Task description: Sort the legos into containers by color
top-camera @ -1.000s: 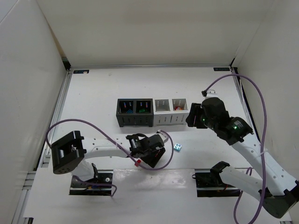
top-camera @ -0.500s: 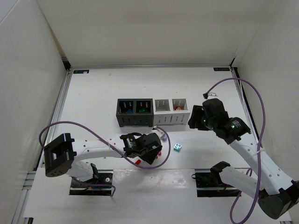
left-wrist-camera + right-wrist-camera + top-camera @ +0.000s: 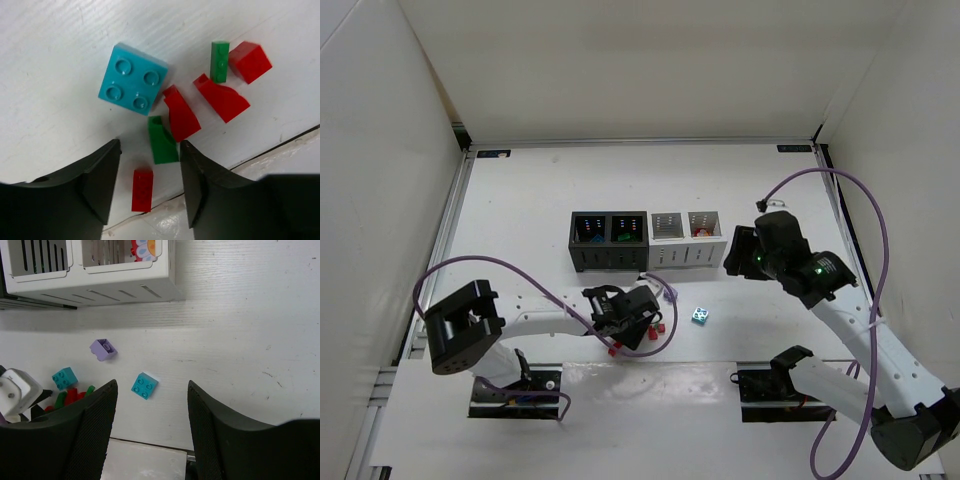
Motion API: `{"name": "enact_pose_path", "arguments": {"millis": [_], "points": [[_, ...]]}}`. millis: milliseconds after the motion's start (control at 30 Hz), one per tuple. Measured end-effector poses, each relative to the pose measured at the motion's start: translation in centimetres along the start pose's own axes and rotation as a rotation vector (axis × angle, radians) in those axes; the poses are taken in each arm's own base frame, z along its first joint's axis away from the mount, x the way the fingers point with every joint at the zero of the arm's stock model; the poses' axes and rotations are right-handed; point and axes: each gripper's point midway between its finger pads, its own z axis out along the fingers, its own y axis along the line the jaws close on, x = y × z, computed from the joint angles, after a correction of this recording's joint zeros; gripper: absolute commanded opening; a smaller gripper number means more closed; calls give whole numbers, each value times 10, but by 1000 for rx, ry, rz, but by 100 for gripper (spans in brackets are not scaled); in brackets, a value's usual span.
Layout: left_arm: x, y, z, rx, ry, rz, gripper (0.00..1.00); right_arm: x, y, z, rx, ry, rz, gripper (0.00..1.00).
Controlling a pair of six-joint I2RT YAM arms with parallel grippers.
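Observation:
My left gripper is open and hangs low over a pile of legos. A small red brick lies between its jaws, untouched. Ahead lie a green brick, several red bricks, a second green one and a teal brick. My right gripper is open and empty, high above another teal brick and a lilac brick. The black bins and white bins stand mid-table.
The black bins hold purple and green pieces; the right white bin holds red ones. The table's front seam runs just in front of the pile. A purple cable loops beside the left gripper.
The left arm's elbow swung out to the left and came back, while its gripper stayed low over the pile. A red brick still shows at the front seam. The right gripper shifted slightly right.

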Motion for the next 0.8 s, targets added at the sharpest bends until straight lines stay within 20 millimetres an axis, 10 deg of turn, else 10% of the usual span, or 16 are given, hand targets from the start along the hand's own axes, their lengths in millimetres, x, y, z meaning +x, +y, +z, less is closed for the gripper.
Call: {"name": "enact_pose_path", "arguments": {"millis": [533,800], "points": [[-7,-7,2,28,-15,-37,30,-2,-7,1,15,1,21,62],[-36,11,-61,-19,-120,-50,32,-5,-9,2,-6,4,18,62]]}}
